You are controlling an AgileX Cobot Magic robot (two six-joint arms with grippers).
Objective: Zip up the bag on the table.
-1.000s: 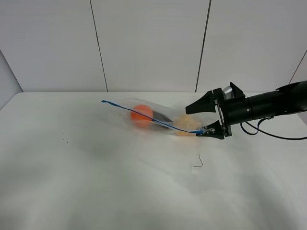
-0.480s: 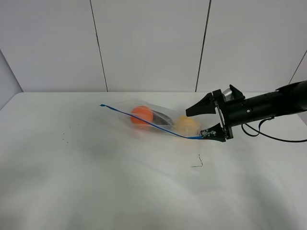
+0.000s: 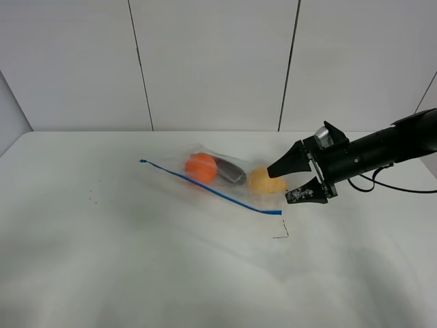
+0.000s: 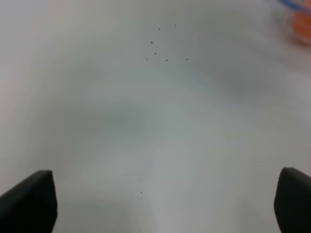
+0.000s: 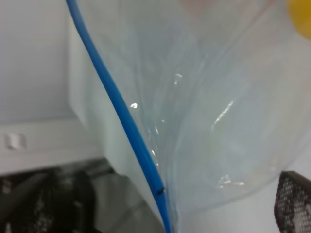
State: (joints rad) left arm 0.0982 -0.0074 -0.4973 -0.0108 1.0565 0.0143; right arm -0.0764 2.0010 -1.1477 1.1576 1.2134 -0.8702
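The clear plastic bag lies on the white table. An orange ball, a dark item and a yellow ball show through it. Its blue zipper strip runs from the far left to near right, ending just below my right gripper. That gripper is open and empty, right beside the yellow ball. The right wrist view shows the strip and crinkly plastic close up. My left gripper is open over bare table and is out of the exterior view.
A small thin dark mark lies on the table just in front of the strip's near end. Tiny dark specks sit at the left and also show in the left wrist view. White wall panels stand behind the table.
The strip's near end has come off my right gripper's lower finger and begun to drop. The bag has not settled flat. The right gripper has drawn back a little to the right.
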